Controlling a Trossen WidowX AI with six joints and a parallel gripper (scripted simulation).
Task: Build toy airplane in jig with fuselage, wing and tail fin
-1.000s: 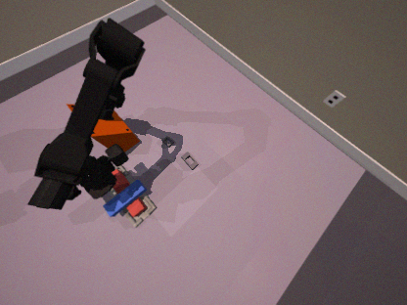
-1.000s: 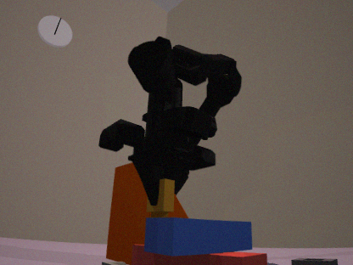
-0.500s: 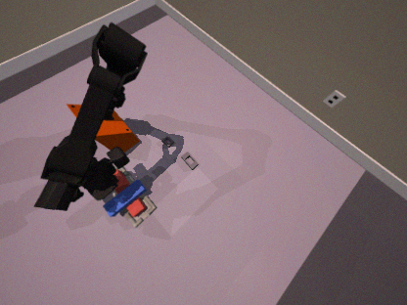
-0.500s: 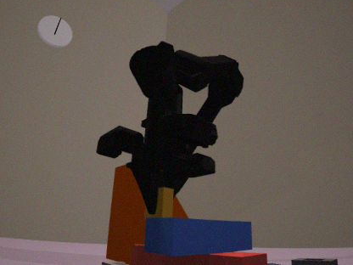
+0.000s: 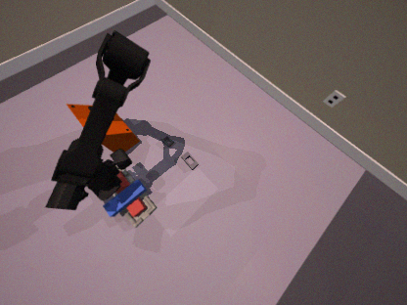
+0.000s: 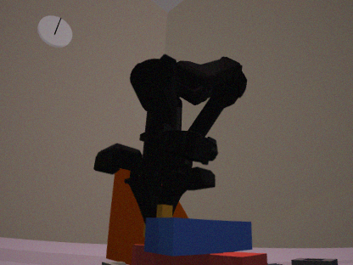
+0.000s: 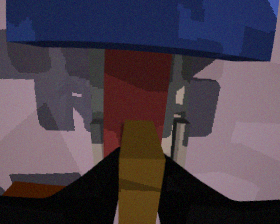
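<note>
The red fuselage (image 5: 135, 206) (image 6: 239, 256) (image 7: 135, 90) lies along the pale cradle (image 5: 150, 213) (image 7: 180, 145). The blue wing (image 5: 124, 198) (image 6: 199, 236) (image 7: 125, 25) lies crosswise on top of the fuselage. My gripper (image 6: 160, 216) (image 7: 138, 153) is shut on the yellow tail fin (image 6: 165, 211) (image 7: 141, 177), which stands upright low over the tail part of the fuselage, behind the wing. The fin's lower end is hidden by the wing in the exterior view, so whether its tab is in the socket cannot be told. In the top view the arm hides the fin.
A tall orange block (image 5: 117, 126) (image 6: 119, 219) (image 7: 37, 190) stands close beside the arm, behind the cradle. A small grey piece with a hollow (image 5: 195, 166) (image 6: 314, 261) lies on the table on the other side. The arm's shadow falls across the table.
</note>
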